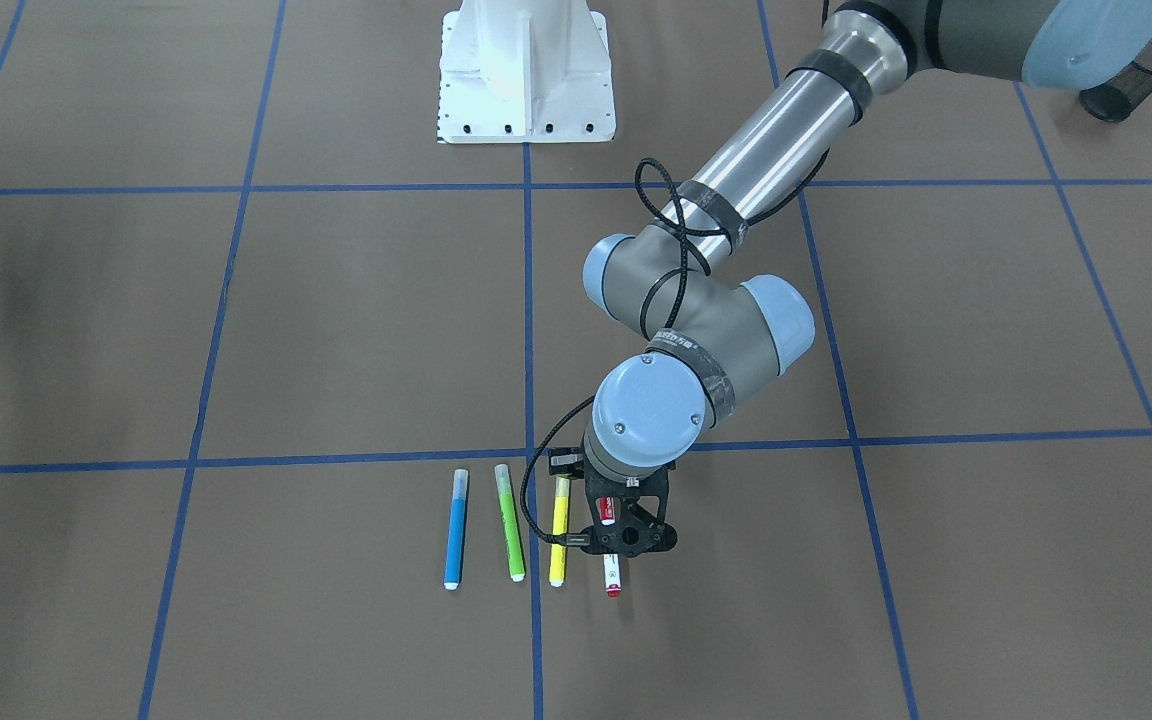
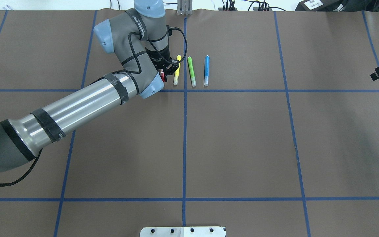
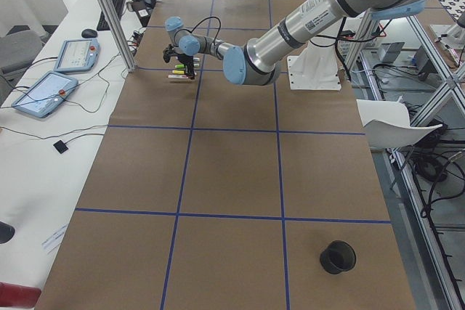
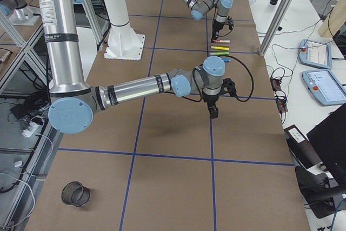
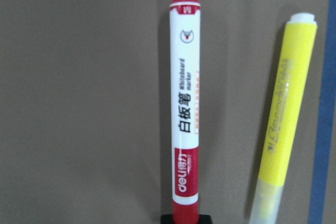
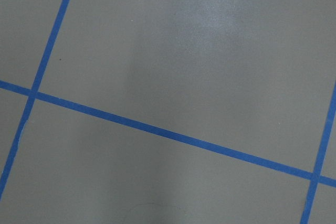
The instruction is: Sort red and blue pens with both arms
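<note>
the sorting looks like it is only starting. four pens lie in one row on the far side of the table (image 2: 242, 148), side by side but not touching. in the front view the blue pen (image 1: 455, 528) is at the left end, then the green pen (image 1: 509, 522), then the yellow pen (image 1: 559, 530), and the red pen (image 1: 612, 578) is at the right end. no pen is near a cup (image 1: 1131, 80), so the red pen and the blue pen are both left to do

the left arm (image 1: 766, 150) is stretched out long over the table. its wrist is bent so the left gripper (image 1: 626, 538) points straight down onto the red pen. the jaws seem to be pinching the red pen near its cap. the pen looks flat on the table or just off it, and it is hard to say which

the right arm (image 4: 140, 86) hangs over a bare part of the table, well apart from the pens, with the right gripper (image 4: 214, 111) pointing down. the pictures do not show if its jaws are spread or pressed together
</note>
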